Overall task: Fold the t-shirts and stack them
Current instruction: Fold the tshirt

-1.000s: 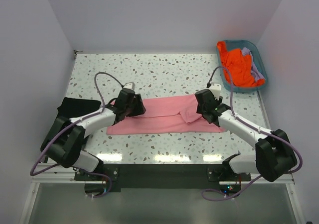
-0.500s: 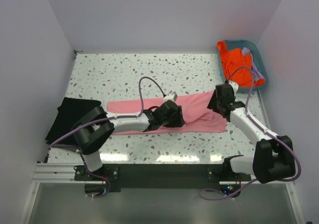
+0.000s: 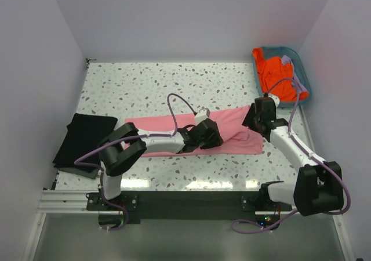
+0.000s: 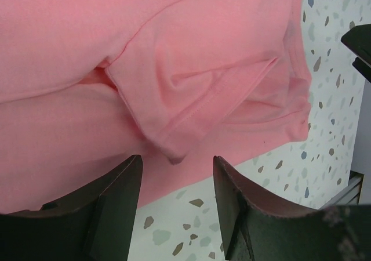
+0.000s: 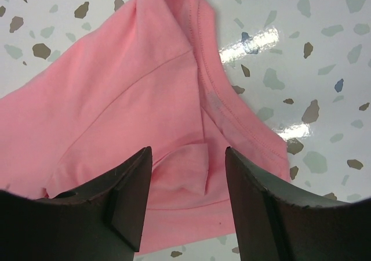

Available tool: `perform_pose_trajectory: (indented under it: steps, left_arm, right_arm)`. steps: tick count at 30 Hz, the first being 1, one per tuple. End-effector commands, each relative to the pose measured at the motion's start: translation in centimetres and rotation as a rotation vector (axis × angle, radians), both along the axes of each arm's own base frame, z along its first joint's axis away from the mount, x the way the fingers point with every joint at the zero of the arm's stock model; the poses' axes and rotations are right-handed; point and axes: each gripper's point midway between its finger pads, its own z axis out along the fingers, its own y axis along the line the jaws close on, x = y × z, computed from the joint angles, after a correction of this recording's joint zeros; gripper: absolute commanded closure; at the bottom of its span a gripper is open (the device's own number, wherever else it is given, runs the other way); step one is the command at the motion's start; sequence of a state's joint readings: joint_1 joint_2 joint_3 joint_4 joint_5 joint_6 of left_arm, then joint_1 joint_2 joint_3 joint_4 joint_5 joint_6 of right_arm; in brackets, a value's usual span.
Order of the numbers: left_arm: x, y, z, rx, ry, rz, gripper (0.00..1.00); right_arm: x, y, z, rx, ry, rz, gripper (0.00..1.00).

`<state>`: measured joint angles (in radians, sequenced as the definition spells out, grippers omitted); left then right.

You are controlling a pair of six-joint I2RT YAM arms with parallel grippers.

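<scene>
The salmon-pink t-shirt point(image 3: 153, 126) lies in a long band across the near middle of the speckled desk point(image 3: 191, 87), and both arms are over its right half. From above, the left claw point(image 3: 208, 134) sits on the shirt's middle and the right claw point(image 3: 255, 117) at its right end, but this view can't say how the fingers stand. The left wrist view settles it: the left claw point(image 4: 177, 168) is spread wide, a folded sleeve corner of pink point(image 4: 191, 98) just beyond its tips. The right wrist view shows the right claw point(image 5: 188, 156) also spread, over a small flap beside a stitched hem. Only the top view catches the black t-shirt point(image 3: 84, 139) folded at the desk's left edge, and the orange t-shirt point(image 3: 278, 78) and lavender t-shirt point(image 3: 286, 59) heaped in the teal basket point(image 3: 305, 81) far right.
</scene>
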<state>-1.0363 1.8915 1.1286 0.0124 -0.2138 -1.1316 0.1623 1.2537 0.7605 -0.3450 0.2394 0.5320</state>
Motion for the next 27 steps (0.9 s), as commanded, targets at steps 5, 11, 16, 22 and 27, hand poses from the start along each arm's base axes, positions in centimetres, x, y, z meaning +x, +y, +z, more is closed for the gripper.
perform_pose_trajectory:
  steps: [5, 11, 16, 22, 27]
  left_arm:
    - [0.9, -2.2, 0.3, -0.054, -0.003, 0.041, 0.47]
    - [1.3, -2.4, 0.1, -0.049, -0.008, 0.054, 0.54]
    - [1.5, -2.5, -0.1, -0.042, -0.009, 0.06, 0.62]
    - [1.4, -2.4, -0.3, -0.034, -0.005, 0.056, 0.79]
    - [1.1, -1.7, 0.5, -0.036, -0.016, 0.054, 0.9]
  right_arm:
    - [0.2, 0.0, 1.6, 0.017, -0.055, 0.002, 0.44]
    - [-0.1, -0.2, 1.7, 0.009, -0.056, 0.003, 0.44]
    - [-0.3, -0.2, 1.5, 0.012, -0.055, 0.005, 0.46]
    - [-0.6, -0.3, 1.4, 0.008, -0.053, 0.007, 0.47]
    - [-0.8, -0.5, 1.0, -0.003, -0.048, 0.004, 0.47]
